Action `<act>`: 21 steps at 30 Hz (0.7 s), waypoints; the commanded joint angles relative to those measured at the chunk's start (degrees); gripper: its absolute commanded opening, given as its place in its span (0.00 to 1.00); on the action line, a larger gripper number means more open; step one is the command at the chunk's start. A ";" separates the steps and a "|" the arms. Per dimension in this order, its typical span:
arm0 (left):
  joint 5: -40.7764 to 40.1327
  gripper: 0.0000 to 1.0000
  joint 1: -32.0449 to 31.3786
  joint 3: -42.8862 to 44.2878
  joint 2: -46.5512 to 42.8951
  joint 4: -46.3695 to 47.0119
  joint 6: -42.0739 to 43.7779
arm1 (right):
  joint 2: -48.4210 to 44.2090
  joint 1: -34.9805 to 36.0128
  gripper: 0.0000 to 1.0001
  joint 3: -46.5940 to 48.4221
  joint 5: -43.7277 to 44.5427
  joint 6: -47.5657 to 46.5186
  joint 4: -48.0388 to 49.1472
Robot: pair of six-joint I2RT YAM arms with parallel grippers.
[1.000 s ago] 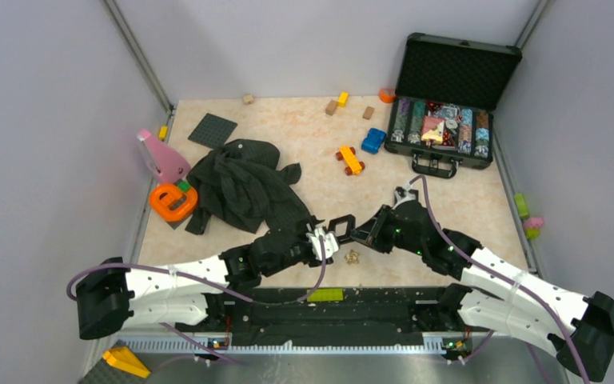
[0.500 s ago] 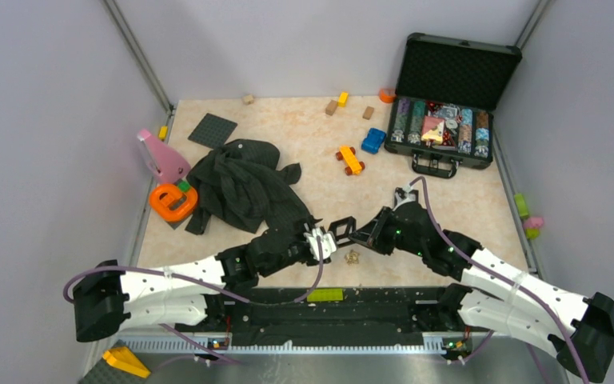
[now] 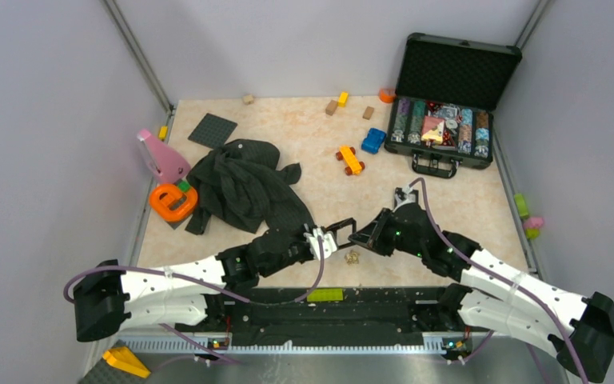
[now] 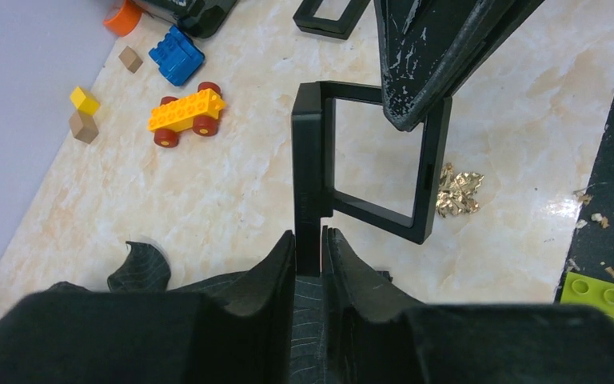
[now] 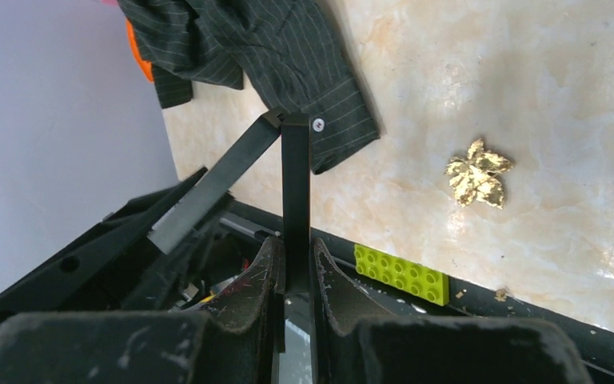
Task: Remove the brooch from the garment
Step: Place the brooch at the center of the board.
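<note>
We find the brooch (image 3: 352, 257) on the desk (image 3: 312, 144) at lower centre, just below the left hand (image 4: 309, 244) and right hand (image 5: 296, 252), both clenching one black frame (image 4: 308, 160); the garment (image 3: 244, 188) lies apart, left of centre.

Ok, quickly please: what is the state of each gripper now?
Left gripper: closed on one side of the black square frame.
Right gripper: closed on another edge of the same frame.

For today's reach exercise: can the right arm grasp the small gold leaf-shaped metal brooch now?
Probably not: the right gripper is shut on a thin black square frame, though the gold brooch lies bare close by.
</note>
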 commanded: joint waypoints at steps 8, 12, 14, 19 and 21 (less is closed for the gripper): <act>2.05 0.00 0.07 4.14 0.54 -4.81 0.18 | 0.12 -1.49 0.00 -4.80 -1.92 -1.99 6.93; 0.65 0.00 0.08 5.51 1.64 -6.57 -1.79 | 0.78 -2.38 0.40 -4.98 -1.44 -3.84 6.59; -1.20 0.00 0.08 6.81 1.99 -8.36 -3.80 | 1.07 -2.90 0.48 -4.39 -0.59 -6.93 5.02; -5.65 0.00 0.08 11.57 3.34 -17.45 -7.16 | -2.26 -2.99 0.67 -4.76 -0.06 -19.82 4.10; -7.21 0.00 0.03 13.55 4.22 -22.11 -8.04 | -3.26 -2.99 0.68 -5.56 -0.96 -26.03 4.44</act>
